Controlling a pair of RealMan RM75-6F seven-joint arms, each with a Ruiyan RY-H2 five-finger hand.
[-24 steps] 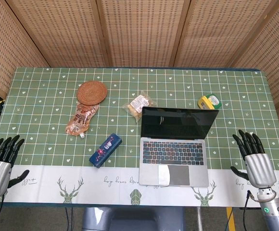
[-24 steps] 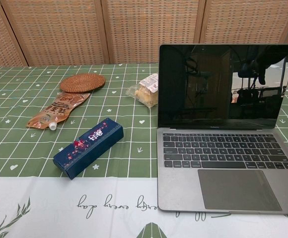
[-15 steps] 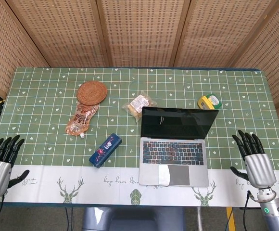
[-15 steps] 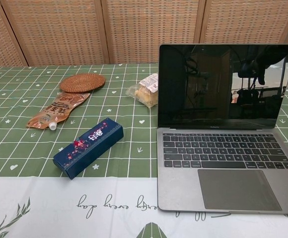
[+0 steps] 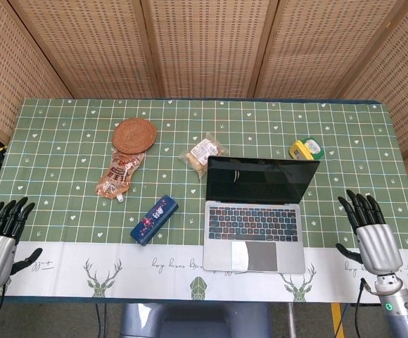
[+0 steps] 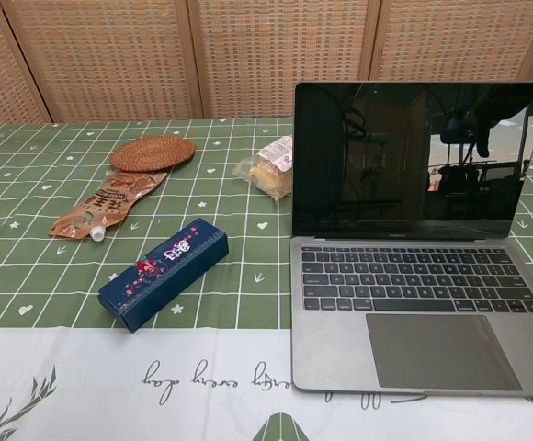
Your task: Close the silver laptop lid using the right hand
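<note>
The silver laptop stands open on the right half of the table, its dark screen upright and facing the near edge. My right hand hovers at the table's near right edge, to the right of the laptop and apart from it, fingers spread and holding nothing. At the near left corner my left hand is likewise empty with fingers apart. Neither hand shows in the chest view.
A blue box lies left of the laptop. Behind it are an orange pouch, a round woven coaster and a wrapped snack. A yellow object sits behind the laptop's right corner.
My right hand has shifted very slightly leftward. Everything else is unchanged.
</note>
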